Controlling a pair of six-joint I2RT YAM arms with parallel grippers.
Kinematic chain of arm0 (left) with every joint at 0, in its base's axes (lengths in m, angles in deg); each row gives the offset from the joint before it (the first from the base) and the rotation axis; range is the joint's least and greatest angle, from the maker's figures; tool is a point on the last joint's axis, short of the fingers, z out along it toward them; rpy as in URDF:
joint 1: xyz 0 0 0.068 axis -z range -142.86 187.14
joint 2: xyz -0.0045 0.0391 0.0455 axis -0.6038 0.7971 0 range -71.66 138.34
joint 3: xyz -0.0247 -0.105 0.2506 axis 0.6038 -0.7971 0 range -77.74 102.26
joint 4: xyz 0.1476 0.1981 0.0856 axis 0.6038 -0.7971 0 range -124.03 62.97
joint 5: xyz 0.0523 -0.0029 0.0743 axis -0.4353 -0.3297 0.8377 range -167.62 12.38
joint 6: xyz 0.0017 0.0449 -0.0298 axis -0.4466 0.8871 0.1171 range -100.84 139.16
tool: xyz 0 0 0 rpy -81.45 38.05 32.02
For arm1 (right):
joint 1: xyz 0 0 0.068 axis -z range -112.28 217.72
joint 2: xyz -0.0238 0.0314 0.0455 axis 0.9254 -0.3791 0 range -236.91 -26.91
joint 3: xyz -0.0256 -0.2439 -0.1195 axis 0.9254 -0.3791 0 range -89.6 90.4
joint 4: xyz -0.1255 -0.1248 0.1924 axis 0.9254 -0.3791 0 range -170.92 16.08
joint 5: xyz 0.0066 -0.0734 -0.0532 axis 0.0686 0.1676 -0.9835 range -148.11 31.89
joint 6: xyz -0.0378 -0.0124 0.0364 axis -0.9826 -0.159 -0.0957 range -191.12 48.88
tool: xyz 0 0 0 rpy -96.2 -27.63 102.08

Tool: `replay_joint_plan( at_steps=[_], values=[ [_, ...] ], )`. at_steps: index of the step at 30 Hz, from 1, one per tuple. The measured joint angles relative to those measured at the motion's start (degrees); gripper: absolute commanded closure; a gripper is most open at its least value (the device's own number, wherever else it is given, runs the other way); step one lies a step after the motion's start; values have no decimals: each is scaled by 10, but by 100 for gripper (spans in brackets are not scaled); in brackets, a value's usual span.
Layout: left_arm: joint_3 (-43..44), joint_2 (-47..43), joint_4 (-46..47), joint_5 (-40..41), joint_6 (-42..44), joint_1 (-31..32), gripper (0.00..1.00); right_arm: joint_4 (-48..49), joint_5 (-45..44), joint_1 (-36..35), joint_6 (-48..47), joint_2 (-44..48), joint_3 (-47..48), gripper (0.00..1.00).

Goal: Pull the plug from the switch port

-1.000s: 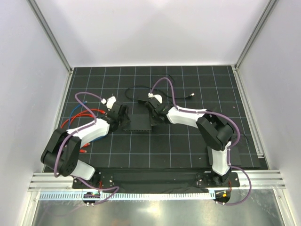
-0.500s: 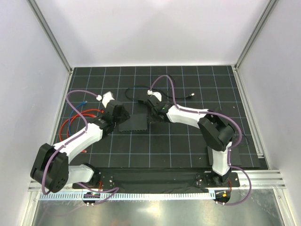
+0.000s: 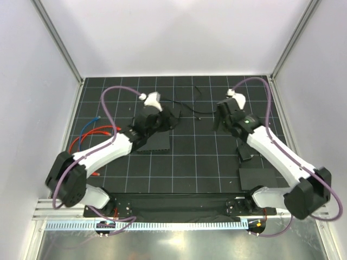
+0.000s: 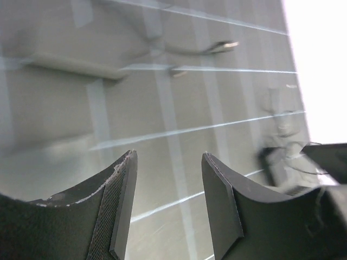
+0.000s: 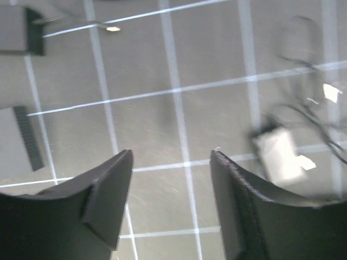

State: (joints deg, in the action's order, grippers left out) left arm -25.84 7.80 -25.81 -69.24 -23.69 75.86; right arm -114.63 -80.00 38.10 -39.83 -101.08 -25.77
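1. Red and blue cables (image 3: 89,131): loose loops on the black grid mat (image 3: 206,173), far left, partly under the left forearm.
2. Left gripper (image 3: 171,116): left of centre, just past the far edge of the switch. In the left wrist view its fingers (image 4: 122,211) stand wide apart, with only mat between them.
3. Switch (image 3: 153,142): flat on the mat, left of centre, just near of the left gripper. The left arm's wrist crosses over its far left corner. Its sockets cannot be made out.
4. Thin black cord (image 3: 186,106): lies between the two grippers. Its plug (image 4: 222,45) rests on the mat with the metal tip bare, apart from the switch.
5. Right gripper (image 3: 222,119): right of centre, level with the left one and well apart from the switch. Fingers (image 5: 108,200) spread wide, nothing held.
6. Small power brick (image 3: 244,152): beside the right forearm.
7. Flat square plate (image 3: 259,176): near right.
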Motion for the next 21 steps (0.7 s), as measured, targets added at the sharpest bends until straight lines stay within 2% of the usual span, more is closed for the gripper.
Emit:
replay_joint_plan(
  at_steps=[8, 12, 21],
  values=[
    [164, 198, 126, -122, 59, 40, 48, -125, -13, 103, 3, 82, -19, 29],
    [162, 247, 162, -163, 86, 61, 49, -154, -3, 158, 3, 86, -73, 30],
    [161, 277, 168, -238, 106, 75, 49, -174, 54, 177, 21, 58, -99, 33]
  ],
)
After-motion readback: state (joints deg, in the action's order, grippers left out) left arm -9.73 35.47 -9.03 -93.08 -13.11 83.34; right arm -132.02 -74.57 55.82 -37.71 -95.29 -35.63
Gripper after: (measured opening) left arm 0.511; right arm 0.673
